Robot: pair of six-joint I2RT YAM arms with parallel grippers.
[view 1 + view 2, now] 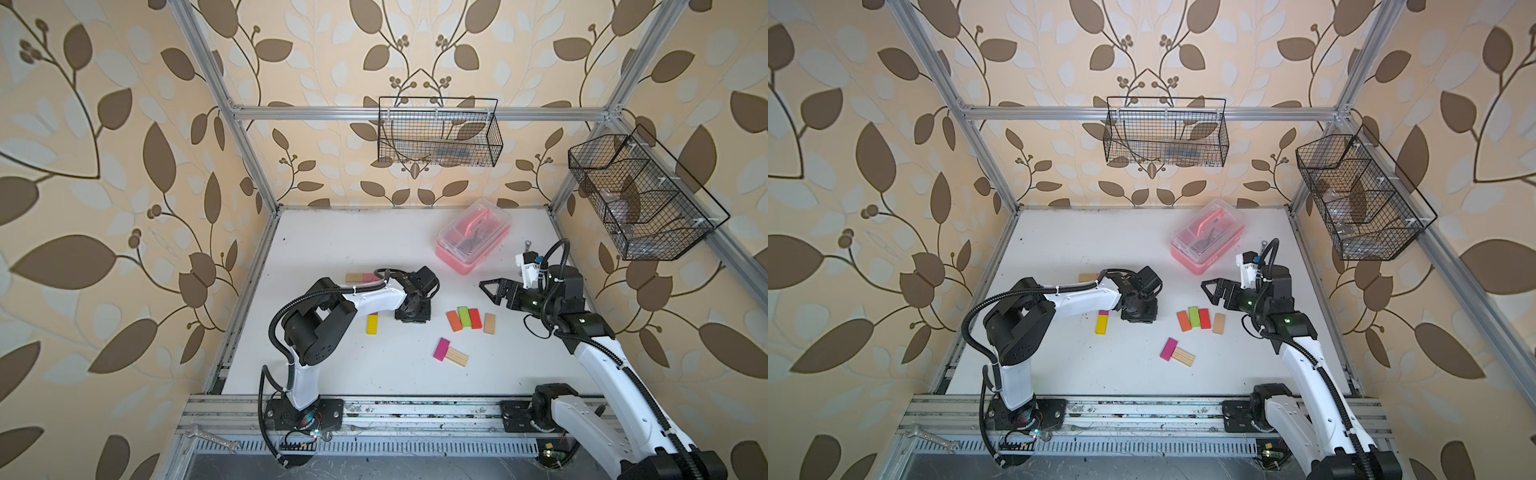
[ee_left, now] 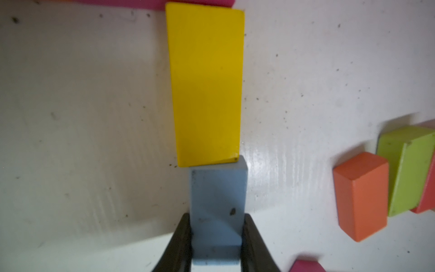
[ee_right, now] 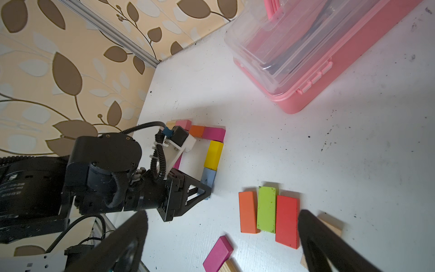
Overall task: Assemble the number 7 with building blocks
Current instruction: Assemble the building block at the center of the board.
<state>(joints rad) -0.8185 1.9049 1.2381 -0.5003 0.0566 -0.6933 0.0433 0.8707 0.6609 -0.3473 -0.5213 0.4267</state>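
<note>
The flat white table is shiny and dotted with dark specks. A pink plastic box with a see-through lid sits out past the right claw. That claw's black fingers are wide apart with nothing between them. The left claw is squeezed tight on the long sides of a smooth blue block. Just past that claw's tips, the blue block's short end touches a flat yellow block, so the two make one line. The yellow block's far end meets a magenta block. Near the right claw, an orange block, a green block and a red block lie side by side, pressed together.
</note>
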